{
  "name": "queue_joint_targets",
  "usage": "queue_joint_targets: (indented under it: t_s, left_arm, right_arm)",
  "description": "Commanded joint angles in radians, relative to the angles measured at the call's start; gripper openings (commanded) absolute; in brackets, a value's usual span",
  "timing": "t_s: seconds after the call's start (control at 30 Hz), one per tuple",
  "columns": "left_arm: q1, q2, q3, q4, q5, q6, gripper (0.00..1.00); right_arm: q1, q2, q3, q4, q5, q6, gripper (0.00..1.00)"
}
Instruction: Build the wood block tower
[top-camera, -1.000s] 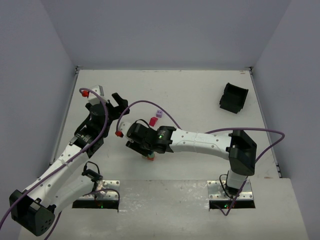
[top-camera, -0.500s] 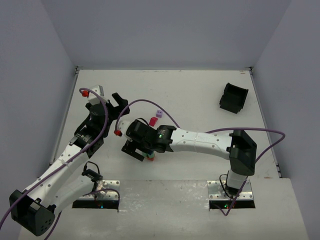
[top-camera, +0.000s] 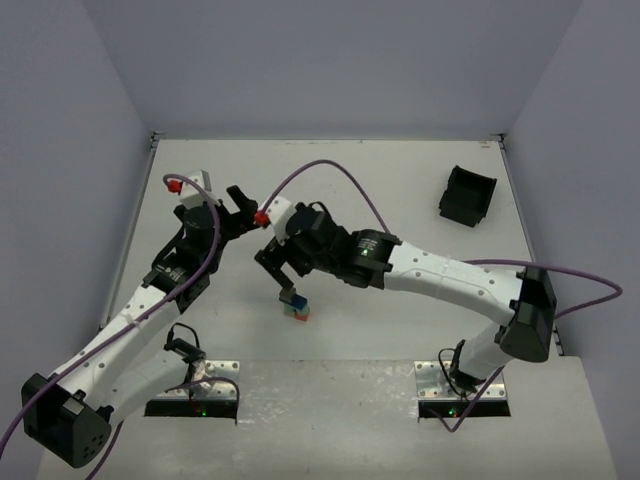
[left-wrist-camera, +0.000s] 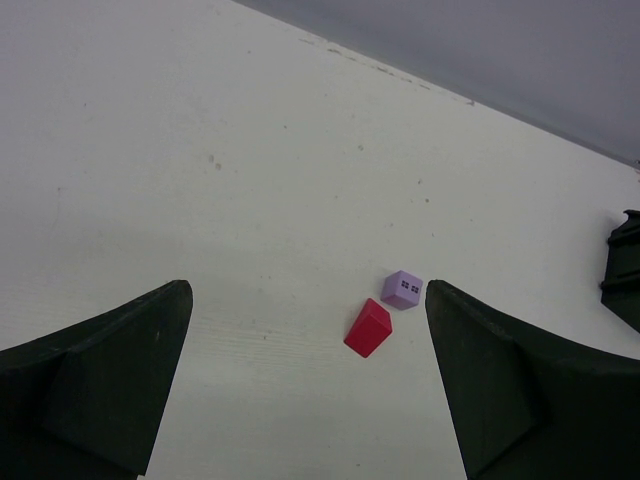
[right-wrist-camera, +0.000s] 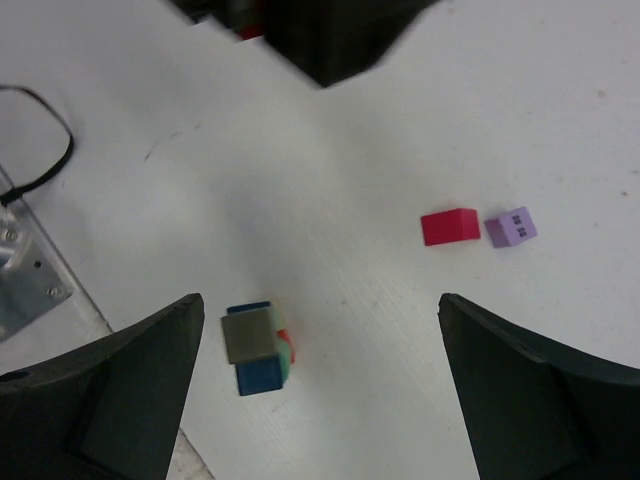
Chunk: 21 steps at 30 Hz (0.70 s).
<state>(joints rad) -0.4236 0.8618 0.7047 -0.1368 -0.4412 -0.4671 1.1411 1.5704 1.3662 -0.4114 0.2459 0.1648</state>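
The tower stands on the table near the front, with the right gripper hanging open just above and behind it. From the right wrist view the tower shows a tan block uppermost, blue under it, and green and red edges below. It stands free, off to the left between the wide-apart fingers of the right gripper. A loose red block and a purple block lie side by side farther out. My left gripper is open and empty, off to the left of the same red block and purple block.
A black bin sits at the back right of the table, and its edge shows in the left wrist view. The left arm's dark wrist hangs close above the right gripper's view. Metal base plates line the near edge.
The right gripper has opened, let go of the block on top of the tower, then lifted and drawn back toward the far side. The left arm has barely moved.
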Motion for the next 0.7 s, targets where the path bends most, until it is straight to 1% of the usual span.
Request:
queue_joint_targets:
  t_s: [0.0, 0.13, 0.2, 0.27, 0.33, 0.4, 0.43, 0.57, 0.67]
  left_arm:
    - [0.006, 0.024, 0.017, 0.034, 0.000, 0.009, 1.00]
    - [0.006, 0.034, 0.018, 0.037, 0.004, 0.010, 1.00]
    - [0.006, 0.039, 0.021, 0.037, 0.006, 0.010, 1.00]
    - [0.006, 0.046, 0.021, 0.039, 0.003, 0.010, 1.00]
    - [0.006, 0.057, 0.023, 0.040, 0.001, 0.014, 1.00]
    - [0.006, 0.073, 0.028, 0.040, -0.005, 0.016, 1.00]
    - [0.008, 0.079, 0.030, 0.040, -0.008, 0.016, 1.00]
    - [0.006, 0.111, 0.041, 0.039, -0.008, 0.020, 1.00]
    - [0.006, 0.128, 0.046, 0.033, -0.028, 0.020, 1.00]
  right_arm:
    - [-0.181, -0.101, -0.075, 0.094, -0.017, 0.058, 0.99]
    - [-0.325, -0.168, -0.230, 0.244, -0.095, -0.082, 0.99]
    - [-0.406, -0.158, -0.283, 0.281, -0.144, -0.139, 0.99]
    - [-0.453, -0.136, -0.323, 0.323, -0.262, -0.249, 0.99]
    - [-0.485, -0.091, -0.343, 0.368, -0.326, -0.325, 0.99]
    - [-0.502, -0.022, -0.335, 0.390, -0.393, -0.405, 0.99]
    - [-0.504, 0.012, -0.320, 0.391, -0.398, -0.424, 0.99]
    - [-0.514, 0.191, -0.228, 0.385, -0.382, -0.494, 0.99]
    - [-0.520, 0.300, -0.156, 0.369, -0.359, -0.498, 0.99]
